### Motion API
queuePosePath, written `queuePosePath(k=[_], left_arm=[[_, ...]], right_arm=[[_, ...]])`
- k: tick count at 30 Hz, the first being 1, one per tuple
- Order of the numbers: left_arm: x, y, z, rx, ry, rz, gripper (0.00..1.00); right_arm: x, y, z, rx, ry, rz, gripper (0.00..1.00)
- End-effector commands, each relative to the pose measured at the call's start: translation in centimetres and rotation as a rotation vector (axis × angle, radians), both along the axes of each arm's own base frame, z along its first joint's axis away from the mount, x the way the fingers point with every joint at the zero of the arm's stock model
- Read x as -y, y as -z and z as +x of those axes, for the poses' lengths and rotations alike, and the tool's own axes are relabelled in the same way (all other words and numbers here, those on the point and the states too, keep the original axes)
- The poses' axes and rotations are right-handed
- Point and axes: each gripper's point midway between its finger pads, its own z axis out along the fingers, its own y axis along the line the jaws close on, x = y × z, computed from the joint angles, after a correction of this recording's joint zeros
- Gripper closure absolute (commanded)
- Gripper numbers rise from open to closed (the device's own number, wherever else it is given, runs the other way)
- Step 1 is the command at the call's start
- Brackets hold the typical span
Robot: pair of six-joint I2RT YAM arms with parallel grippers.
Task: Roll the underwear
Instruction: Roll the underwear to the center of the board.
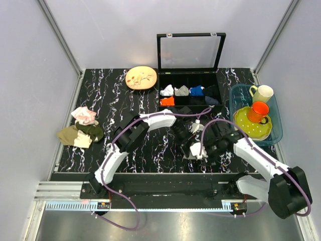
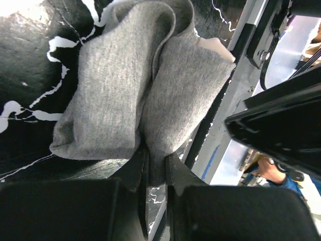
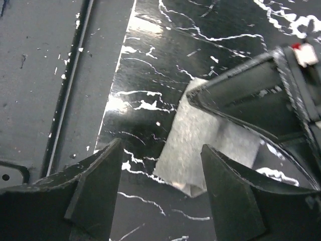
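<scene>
Nearest, the left gripper [image 2: 156,158] clamps the underwear [image 2: 115,90], partly covering it from the spread-apart right gripper [image 3: 161,148]; compartment box [image 1: 158,98] beyond.

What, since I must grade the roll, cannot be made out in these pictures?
Top external: the underwear is mostly hidden under the left gripper and right gripper.
Left wrist: its upper fold is cut off by the frame edge.
Right wrist: the left gripper covers its far part.
How tightly it is rolled: cannot tell.
</scene>
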Motion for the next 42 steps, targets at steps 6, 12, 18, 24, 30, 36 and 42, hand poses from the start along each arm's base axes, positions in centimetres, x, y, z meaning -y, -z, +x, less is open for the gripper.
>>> queuePosePath(k=[6,12,18,24,30,36,42], left_arm=[[-1.4,5.0,0.8,-0.020,-0.075,0.136,0.87],[-0.7,3.8,1.9,0.015,-0.118,0.083,0.77],[-0.4,0.3,4.5,0.135,-0.225,-0.054,0.63],[-2.1,-2.1,8.4,0.283,-0.411,-0.142,0.42],[-1.4,-1.8,10.0,0.277,-0.483,-0.178,0.40],[0.4,-0.3,10.1,0.252,-0.502,-0.168,0.42],[1.2,1.8,8.9,0.216,-0.499,-0.126,0.55]], right_arm=[[-0.1,5.3,1.8,0.107,-0.031,-0.216,0.35],[0.8,6.7,2.3,0.113,0.001,-0.270,0.41],[1.4,7.0,2.7,0.075,0.062,-0.320,0.69],[1.5,6.9,2.5,0.048,0.076,-0.334,0.76],[1.5,6.8,1.9,0.035,0.060,-0.325,0.76],[1.4,6.9,1.8,0.022,0.058,-0.322,0.76],[1.3,6.8,1.9,0.016,0.065,-0.321,0.76]])
